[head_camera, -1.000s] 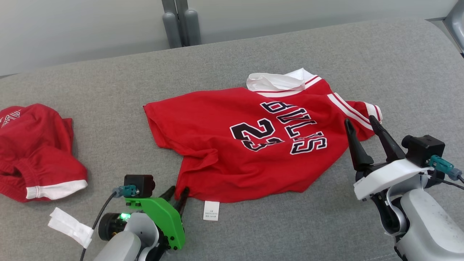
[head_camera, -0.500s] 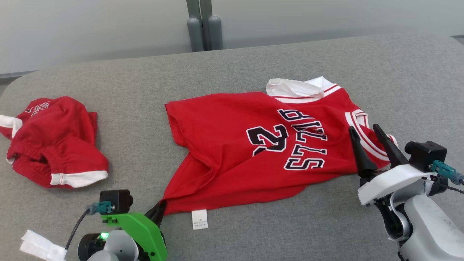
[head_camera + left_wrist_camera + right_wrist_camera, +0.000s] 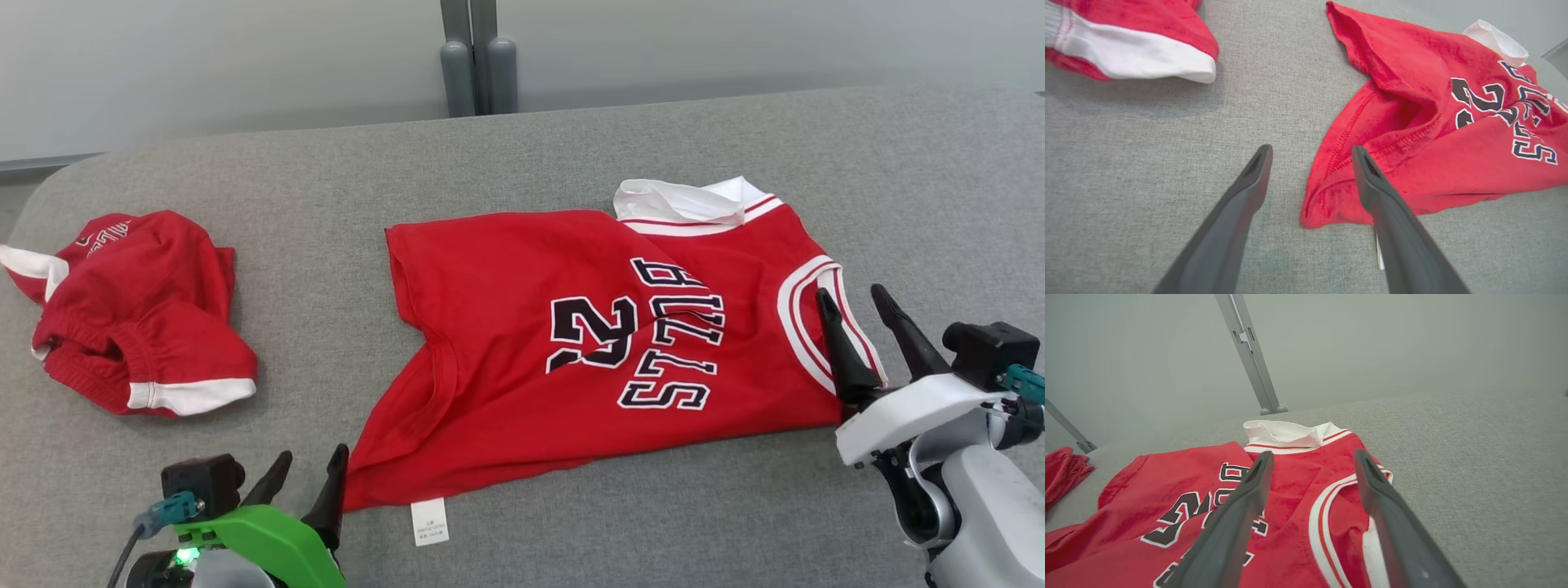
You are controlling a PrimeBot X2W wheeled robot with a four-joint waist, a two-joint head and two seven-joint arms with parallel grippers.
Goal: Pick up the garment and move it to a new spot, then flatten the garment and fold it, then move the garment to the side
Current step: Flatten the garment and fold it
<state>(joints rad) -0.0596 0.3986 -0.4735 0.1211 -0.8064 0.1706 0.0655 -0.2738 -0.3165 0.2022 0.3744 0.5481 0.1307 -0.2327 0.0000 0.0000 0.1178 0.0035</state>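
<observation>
**A:** Garment (image 3: 571,343) status, near end first?

**B:** My left gripper (image 3: 313,453) gapes empty, just beside the hem corner (image 3: 359,496). Cloth spread on grey cushion (image 3: 571,147), near hem rumpled. Right gripper (image 3: 851,294) spread, empty, over the armhole (image 3: 804,327). Collar (image 3: 678,202) bunched, far end.

**A:** Progress?

**B:** Flattening partial, I judge. Fold and shift aside remain.

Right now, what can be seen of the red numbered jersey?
The red jersey lies spread on the grey padded surface, creased toward its near left corner. Soft knit, black white-edged number and lettering, white collar bunched at the far edge, white-and-red armhole trim, a white care tag at the hem. The open left claw stands by that corner, the open right claw at the armhole; contact unclear.
</observation>
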